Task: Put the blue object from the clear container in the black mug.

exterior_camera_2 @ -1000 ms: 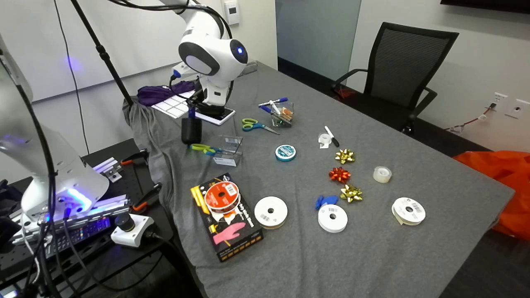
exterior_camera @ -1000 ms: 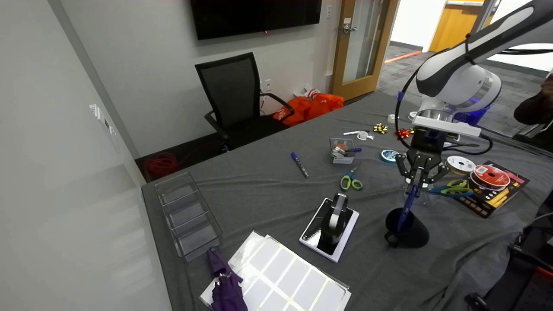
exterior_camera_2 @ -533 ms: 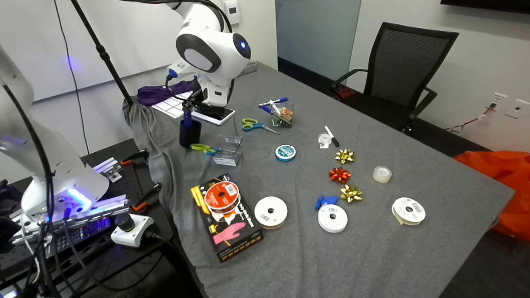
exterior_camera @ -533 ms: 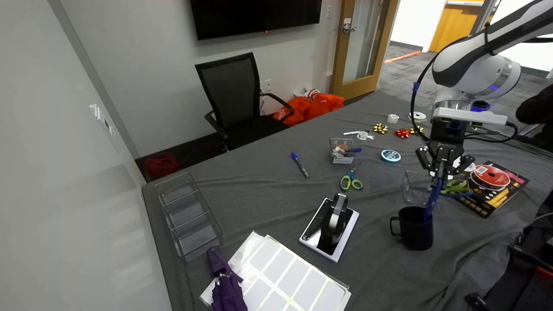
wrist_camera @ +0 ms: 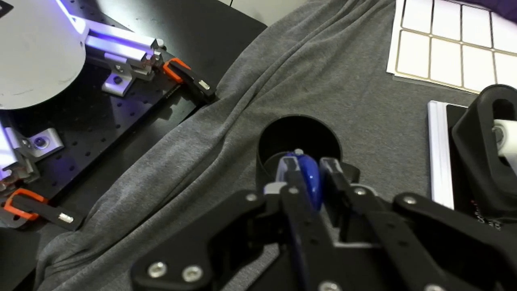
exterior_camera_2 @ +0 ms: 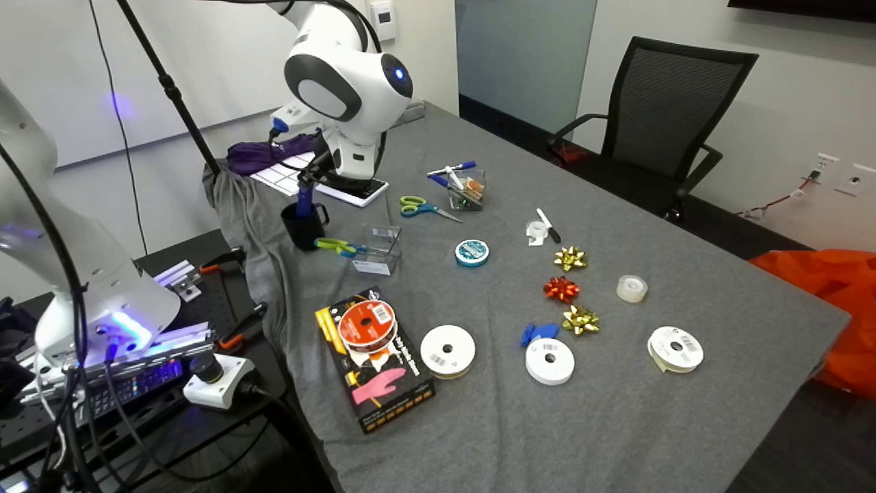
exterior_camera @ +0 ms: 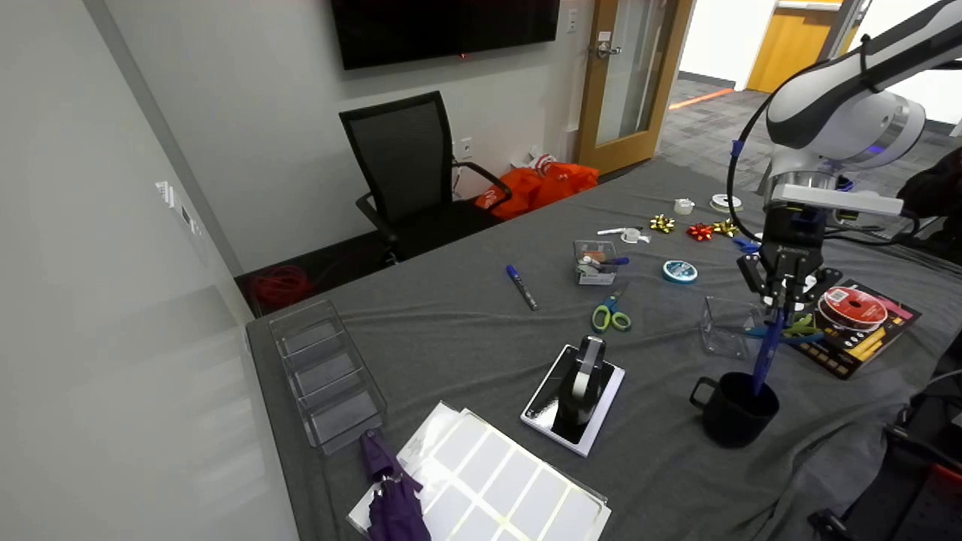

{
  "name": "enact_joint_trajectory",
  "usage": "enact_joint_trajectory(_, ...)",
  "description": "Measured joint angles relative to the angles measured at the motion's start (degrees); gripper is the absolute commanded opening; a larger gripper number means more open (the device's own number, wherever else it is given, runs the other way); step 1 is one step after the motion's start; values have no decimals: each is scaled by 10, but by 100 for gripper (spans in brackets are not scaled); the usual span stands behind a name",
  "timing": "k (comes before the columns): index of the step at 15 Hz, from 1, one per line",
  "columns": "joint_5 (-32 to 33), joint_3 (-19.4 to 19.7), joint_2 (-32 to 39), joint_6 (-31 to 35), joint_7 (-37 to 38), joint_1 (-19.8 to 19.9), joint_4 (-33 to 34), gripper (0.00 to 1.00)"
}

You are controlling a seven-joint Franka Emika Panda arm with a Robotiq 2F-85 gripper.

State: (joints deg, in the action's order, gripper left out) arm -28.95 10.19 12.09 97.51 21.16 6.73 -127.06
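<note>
My gripper (exterior_camera: 783,304) is shut on the slim blue object (exterior_camera: 768,352), which points down with its lower end inside the black mug (exterior_camera: 733,419). The mug leans, its opening tipped toward the object; its handle shows in both exterior views. In an exterior view the gripper (exterior_camera_2: 308,177), blue object (exterior_camera_2: 304,202) and mug (exterior_camera_2: 301,231) line up above one another. In the wrist view the fingertips (wrist_camera: 309,162) pinch the blue object (wrist_camera: 312,178) over the mug's opening (wrist_camera: 297,125). The object's lower end is hidden in the mug. The clear container (exterior_camera: 721,338) stands close behind the mug.
Green-handled scissors (exterior_camera_2: 334,245) stick out of the clear container toward the mug. A tape dispenser (exterior_camera: 585,383) stands on a white box. A black box (exterior_camera: 845,361) carries ribbon spools. The robot's mounting table with orange clamps (wrist_camera: 177,69) lies beside the cloth edge.
The gripper and blue object have moved right in an exterior view. The mug shifted with them, going from leaning one way, to upright, to leaning the opposite way. The grip stayed closed.
</note>
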Motion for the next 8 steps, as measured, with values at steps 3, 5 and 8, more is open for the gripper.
enact_joint_trajectory(3, 2, -1, 0, 14, -5, -1, -9, 18)
enact_joint_trajectory(5, -1, -7, 1, 35, -10, -3, -21, 44)
enact_joint_trajectory(8, -18, -19, 3, 56, -17, -6, -36, 63)
